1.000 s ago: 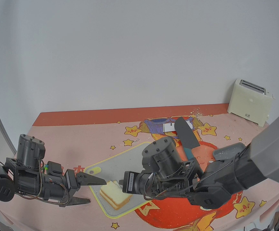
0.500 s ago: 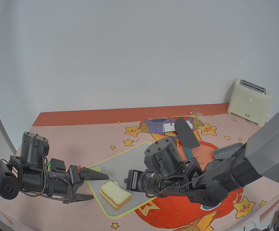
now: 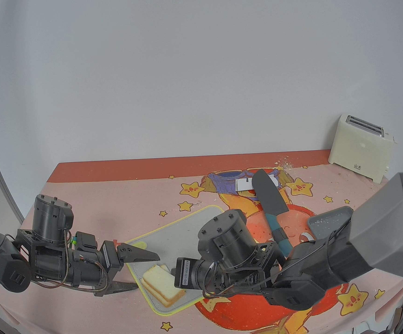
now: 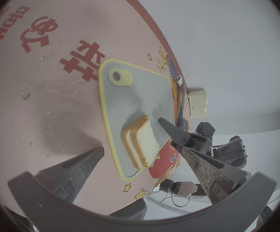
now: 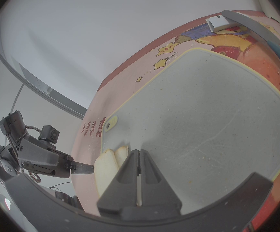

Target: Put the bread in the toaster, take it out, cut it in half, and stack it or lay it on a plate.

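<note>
Two bread halves (image 3: 163, 281) lie stacked on the near left corner of the grey, yellow-rimmed cutting board (image 3: 178, 237). My left gripper (image 3: 146, 271) is open at the board's left edge, its fingertips just short of the bread (image 4: 143, 139). My right gripper (image 5: 139, 155) is shut with nothing in it, its tips against the far side of the bread (image 5: 106, 169). A knife (image 3: 268, 198) with a dark blade and teal handle lies beyond the board. The cream toaster (image 3: 361, 147) stands at the far right. A grey plate (image 3: 329, 221) sits behind my right arm.
A small white card (image 3: 244, 184) lies by the knife's tip. Crumbs are scattered over the pink printed tablecloth (image 3: 118, 200). The table's front edge runs close to the board's near corner. A plain wall stands behind the table.
My left gripper has barely moved, still at the board's edge. The right arm has shifted left and lower, and the bread has slid slightly toward the board's near left corner.
</note>
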### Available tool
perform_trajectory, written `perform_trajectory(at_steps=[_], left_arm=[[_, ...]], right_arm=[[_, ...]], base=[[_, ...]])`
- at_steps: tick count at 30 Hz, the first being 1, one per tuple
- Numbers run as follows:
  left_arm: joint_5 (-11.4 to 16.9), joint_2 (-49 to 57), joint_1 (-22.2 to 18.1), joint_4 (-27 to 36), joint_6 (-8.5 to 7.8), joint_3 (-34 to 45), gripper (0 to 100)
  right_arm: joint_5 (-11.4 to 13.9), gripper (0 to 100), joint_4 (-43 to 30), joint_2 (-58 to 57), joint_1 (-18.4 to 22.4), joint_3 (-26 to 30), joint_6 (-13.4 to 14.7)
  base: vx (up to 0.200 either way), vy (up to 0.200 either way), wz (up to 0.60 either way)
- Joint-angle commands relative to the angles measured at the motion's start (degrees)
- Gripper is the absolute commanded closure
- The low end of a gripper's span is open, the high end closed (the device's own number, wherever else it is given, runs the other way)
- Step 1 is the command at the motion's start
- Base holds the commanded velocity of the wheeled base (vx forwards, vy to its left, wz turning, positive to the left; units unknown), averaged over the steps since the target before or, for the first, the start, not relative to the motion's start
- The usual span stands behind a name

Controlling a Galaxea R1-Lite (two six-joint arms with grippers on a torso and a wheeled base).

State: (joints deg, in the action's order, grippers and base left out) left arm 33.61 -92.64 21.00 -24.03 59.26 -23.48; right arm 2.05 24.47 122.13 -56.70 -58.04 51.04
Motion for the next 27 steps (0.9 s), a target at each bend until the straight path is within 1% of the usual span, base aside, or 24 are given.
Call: perform_trajectory(at_steps=[1, 5, 16, 18, 20, 22, 27], left_arm=[[-0.1, -0.1, -0.1, 0.4, -0.02, 0.5, 0], [-0.2, 1.7, -0.4, 0.4, 0.07, 0.8, 0], [0.1, 1.2, 0.0, 0.4, -0.37, 1.5, 0], [0.1, 1.2, 0.0, 0.4, -0.20, 1.5, 0], [0.1, 1.2, 0.2, 0.4, -0.11, 1.5, 0], [0.1, 1.1, 1.7, 0.4, -0.02, 1.3, 0], [0.1, 0.8, 2.0, 0.3, -0.02, 0.6, 0]], right_arm=[[0.0, 100, -0.1, 0.0, -0.9, -0.1, 0.0], [0.0, 100, -0.1, 0.0, -1.0, -0.1, 0.0], [0.1, 100, 0.0, 0.2, -1.0, -0.1, 0.1], [0.0, 100, 0.0, 0.3, -1.0, -0.1, 0.2], [0.0, 100, 0.0, 0.3, -1.0, -0.2, 0.1], [0.0, 100, 0.0, 0.4, -1.2, -0.3, 0.1], [0.1, 100, 0.1, 0.5, -1.3, -0.3, 0.2]], base=[[0.000, 0.000, 0.00], [0.000, 0.000, 0.00], [0.000, 0.000, 0.00], [0.000, 0.000, 0.00], [0.000, 0.000, 0.00], [0.000, 0.000, 0.00], [0.000, 0.000, 0.00]])
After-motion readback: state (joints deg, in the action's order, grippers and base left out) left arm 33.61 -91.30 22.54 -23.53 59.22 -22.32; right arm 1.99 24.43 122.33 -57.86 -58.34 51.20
